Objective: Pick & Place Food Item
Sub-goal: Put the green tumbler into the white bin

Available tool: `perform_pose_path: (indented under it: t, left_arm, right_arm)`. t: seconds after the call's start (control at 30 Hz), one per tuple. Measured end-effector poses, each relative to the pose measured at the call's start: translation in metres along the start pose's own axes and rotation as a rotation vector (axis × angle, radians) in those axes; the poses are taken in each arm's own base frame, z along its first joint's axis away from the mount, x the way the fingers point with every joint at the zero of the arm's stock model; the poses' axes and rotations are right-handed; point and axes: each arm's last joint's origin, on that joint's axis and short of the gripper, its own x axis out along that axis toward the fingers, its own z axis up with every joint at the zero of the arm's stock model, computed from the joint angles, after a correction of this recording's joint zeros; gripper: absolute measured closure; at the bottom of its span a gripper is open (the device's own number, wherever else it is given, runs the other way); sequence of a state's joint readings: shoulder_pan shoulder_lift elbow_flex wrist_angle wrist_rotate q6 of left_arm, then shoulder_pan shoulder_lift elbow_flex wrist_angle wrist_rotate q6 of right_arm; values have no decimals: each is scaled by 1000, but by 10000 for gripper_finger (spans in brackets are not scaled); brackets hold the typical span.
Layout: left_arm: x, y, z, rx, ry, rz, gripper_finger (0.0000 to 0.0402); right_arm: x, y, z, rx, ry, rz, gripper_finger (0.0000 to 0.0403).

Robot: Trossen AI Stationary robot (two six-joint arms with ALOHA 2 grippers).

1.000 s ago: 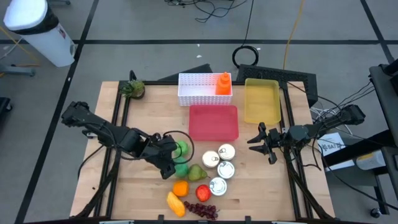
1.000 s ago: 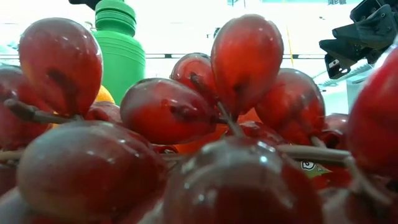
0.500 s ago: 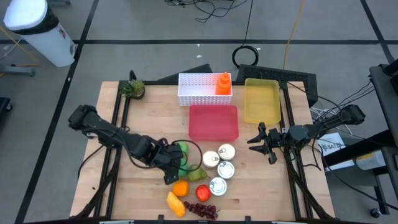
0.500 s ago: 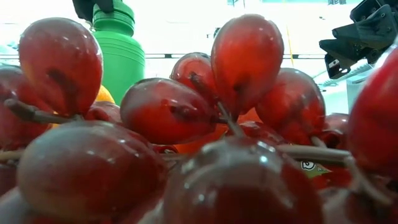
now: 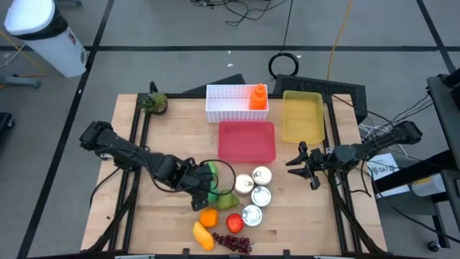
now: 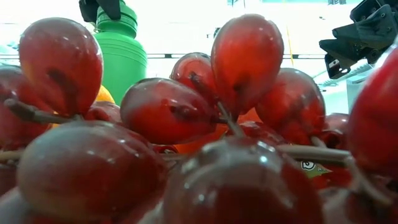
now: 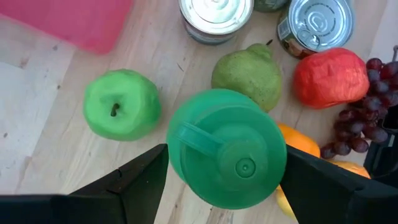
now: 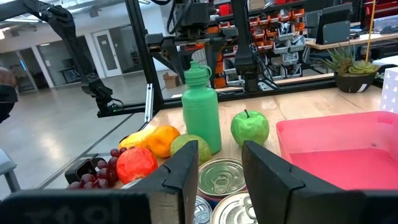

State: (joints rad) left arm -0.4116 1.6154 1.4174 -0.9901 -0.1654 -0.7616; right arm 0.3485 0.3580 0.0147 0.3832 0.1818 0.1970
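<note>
A green bottle (image 7: 227, 146) stands upright on the wooden table (image 5: 172, 137), amid plastic food: a green apple (image 7: 121, 112), a pear (image 7: 247, 71), a red fruit (image 7: 329, 78), an orange (image 5: 208, 217) and red grapes (image 6: 186, 124). My left gripper (image 7: 225, 152) hangs open over the bottle, slanting down, one finger on either side of the cap (image 6: 115, 12); I see no touch. My right gripper (image 8: 214, 180) waits open and level near the table's right edge (image 5: 296, 162).
Several tin cans (image 5: 253, 194) stand right of the bottle. A pink tray (image 5: 246, 141), a yellow tray (image 5: 302, 115) and a white basket (image 5: 237, 103) holding an orange item sit at the far side. A small plant (image 5: 153, 103) is at the far left corner.
My left gripper has gone toward the table's right edge and down, coming over the green bottle's cap; in the low view its fingers have dropped into sight at the cap. The bottle and the food have stayed put.
</note>
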Motion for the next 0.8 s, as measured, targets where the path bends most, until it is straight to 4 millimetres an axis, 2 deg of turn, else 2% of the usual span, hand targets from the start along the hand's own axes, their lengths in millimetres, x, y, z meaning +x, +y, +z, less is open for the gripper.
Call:
perform_pose_path:
  t: [0.33,0.6,0.67,0.8]
  left_arm:
    - [0,0,2,-3,-13,-9,101]
    - [0,-1,3,61,-22,-14,105]
    - [0,-1,3,61,-25,-17,118]
    - [0,-2,4,60,-32,-22,169]
  right_arm:
    - [0,0,0,0,1,0,293]
    - [0,0,0,0,0,0,293]
    - [0,0,0,0,0,0,292]
    - [0,0,0,0,0,0,291]
